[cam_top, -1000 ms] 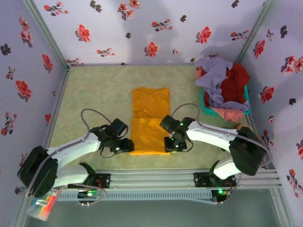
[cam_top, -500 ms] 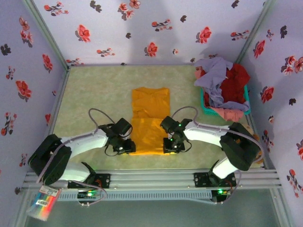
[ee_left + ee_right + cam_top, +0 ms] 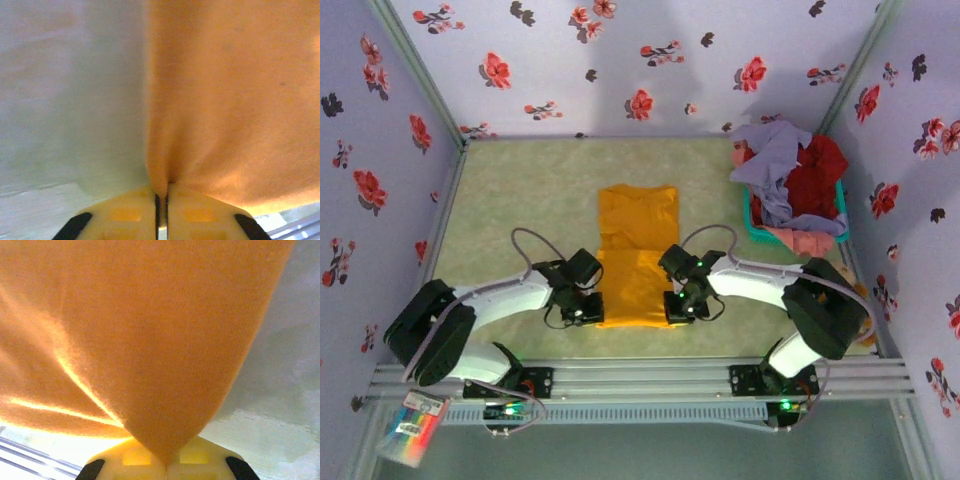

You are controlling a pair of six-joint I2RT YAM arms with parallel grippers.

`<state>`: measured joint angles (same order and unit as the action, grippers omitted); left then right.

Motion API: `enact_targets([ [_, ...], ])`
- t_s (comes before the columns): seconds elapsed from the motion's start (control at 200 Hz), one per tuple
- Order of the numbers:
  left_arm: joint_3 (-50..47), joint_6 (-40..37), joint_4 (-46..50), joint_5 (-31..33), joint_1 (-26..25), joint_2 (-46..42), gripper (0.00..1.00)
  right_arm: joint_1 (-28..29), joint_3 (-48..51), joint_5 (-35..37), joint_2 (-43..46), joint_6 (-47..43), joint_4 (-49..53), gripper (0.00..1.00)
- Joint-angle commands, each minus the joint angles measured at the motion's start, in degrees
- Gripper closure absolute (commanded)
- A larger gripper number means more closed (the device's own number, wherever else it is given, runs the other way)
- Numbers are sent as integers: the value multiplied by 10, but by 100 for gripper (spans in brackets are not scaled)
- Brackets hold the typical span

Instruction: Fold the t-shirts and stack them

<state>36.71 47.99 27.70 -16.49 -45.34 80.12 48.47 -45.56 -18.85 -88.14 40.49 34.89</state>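
The large orange-yellow t-shirt (image 3: 636,250) lies as a long strip on the green mat in the middle of the table. My left gripper (image 3: 592,311) is shut on its near left corner, and in the left wrist view the orange cloth (image 3: 225,100) runs pinched between the yellow fingers (image 3: 125,212). My right gripper (image 3: 677,309) is shut on the near right corner; in the right wrist view the cloth (image 3: 150,340) tapers into the closed yellow fingers (image 3: 200,455). Lavender (image 3: 775,160), red (image 3: 815,180) and pink (image 3: 800,240) t-shirts are heaped in the teal basket (image 3: 752,222).
The basket stands at the far right by the flowered wall. Flowered walls close the table on the left, back and right. A metal rail (image 3: 650,375) with both arm bases runs along the near edge. Bare green mat (image 3: 520,190) lies left of the shirt.
Both grippers have closed on the orange-yellow shirt's near corners. The left gripper and the right one barely shifted.
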Motion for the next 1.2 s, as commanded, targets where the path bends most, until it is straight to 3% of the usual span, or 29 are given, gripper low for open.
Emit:
enact_targets([
  [0.0, 18, 0, -8, -26, -15, 5, 94, 0, 14, 3, 37, 5, 40, 100],
  [0.075, 9, 7, 9, -24, -21, -7, 100, 5, 26, -4, 65, 18, 50, 100],
  [0.31, 34, 14, 102, -27, -70, -33, 100, 51, 60, -30, 145, 80, 72, 100],
  [0.45, 50, 35, 119, -27, -73, -61, 100, 50, 62, -16, 198, 96, 92, 100],
  [0.58, 110, 30, 131, -32, -41, -51, 100, 20, 23, -12, 201, 83, 106, 100],
  [0.795, 281, -67, 291, -5, 12, 50, 100, -69, -83, -20, 150, 12, 158, 100],
  [1.195, 509, -183, 329, -64, 156, 225, 100, -222, -288, -72, -45, -125, 203, 100],
])
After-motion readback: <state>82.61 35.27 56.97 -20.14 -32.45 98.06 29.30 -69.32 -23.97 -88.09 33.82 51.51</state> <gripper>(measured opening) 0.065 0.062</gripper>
